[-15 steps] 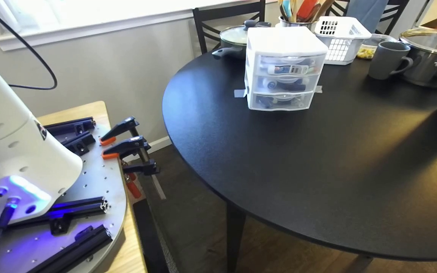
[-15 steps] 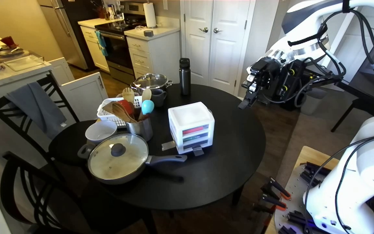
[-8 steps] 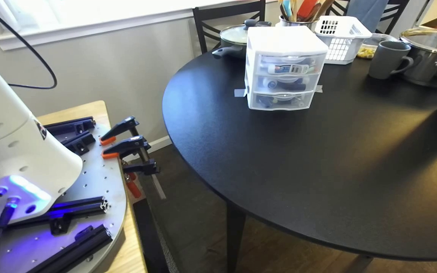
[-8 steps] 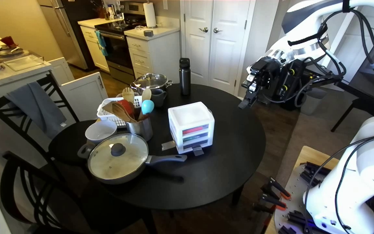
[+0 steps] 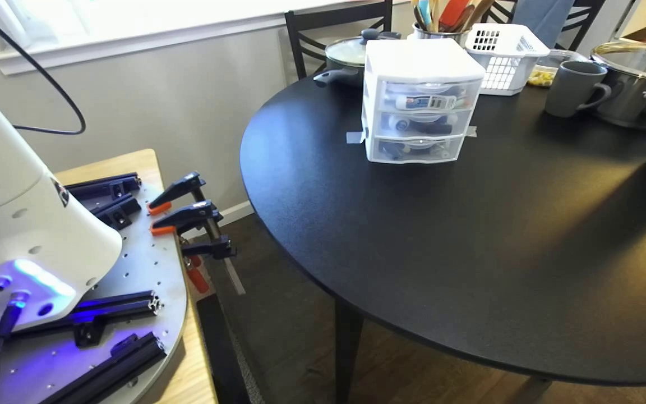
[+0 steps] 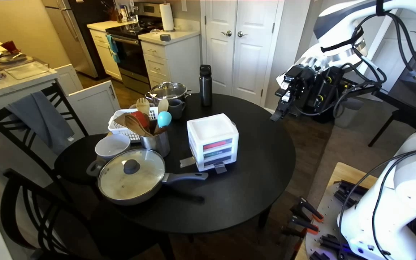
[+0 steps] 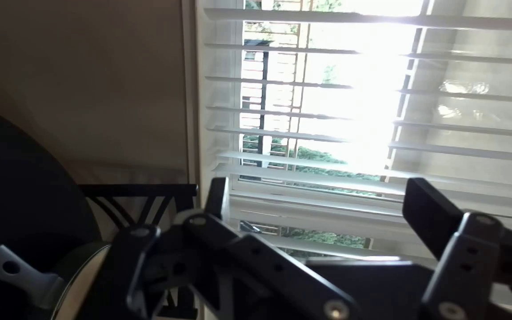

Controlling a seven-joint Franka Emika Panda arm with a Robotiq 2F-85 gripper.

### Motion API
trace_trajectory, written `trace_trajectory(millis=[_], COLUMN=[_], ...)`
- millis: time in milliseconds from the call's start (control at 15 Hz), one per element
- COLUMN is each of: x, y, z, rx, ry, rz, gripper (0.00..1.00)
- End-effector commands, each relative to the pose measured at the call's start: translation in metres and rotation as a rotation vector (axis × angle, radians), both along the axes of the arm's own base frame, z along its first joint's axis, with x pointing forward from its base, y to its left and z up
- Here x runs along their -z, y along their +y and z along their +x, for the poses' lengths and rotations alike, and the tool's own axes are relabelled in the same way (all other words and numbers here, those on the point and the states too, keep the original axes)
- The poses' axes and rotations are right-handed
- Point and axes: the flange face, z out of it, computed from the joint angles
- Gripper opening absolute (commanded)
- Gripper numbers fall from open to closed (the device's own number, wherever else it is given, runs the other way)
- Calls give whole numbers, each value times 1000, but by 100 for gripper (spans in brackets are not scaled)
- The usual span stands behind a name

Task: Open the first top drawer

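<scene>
Top drawer (image 5: 428,97) closed, wide round-edged tabletop (image 5: 429,247) ahead

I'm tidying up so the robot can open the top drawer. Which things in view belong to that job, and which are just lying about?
For the job:
top drawer, shut
white drawer unit that houses it
gripper, open, away from the unit

Just lying about:
lidded frying pan
metal utensil holder
white basket
white bowl
gray mug
lidded pot
dark bottle

Your white arm (image 6: 332,38) is wearing black cables (image 5: 5,326); its base (image 5: 31,233) is glowing blue, its black gripper (image 7: 322,202) showing screws (image 7: 336,309).
</scene>
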Motion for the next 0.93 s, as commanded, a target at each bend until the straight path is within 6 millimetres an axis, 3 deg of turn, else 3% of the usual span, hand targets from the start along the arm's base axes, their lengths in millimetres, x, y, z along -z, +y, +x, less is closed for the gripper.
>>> trace_trajectory(millis=[0,400,867], x=[22,72,135], y=[-30,-63,-121], z=[9,40,75], rx=[-29,14,168], ry=[-17,-34,64], rz=[126,176,-21], gripper=[100,100,100])
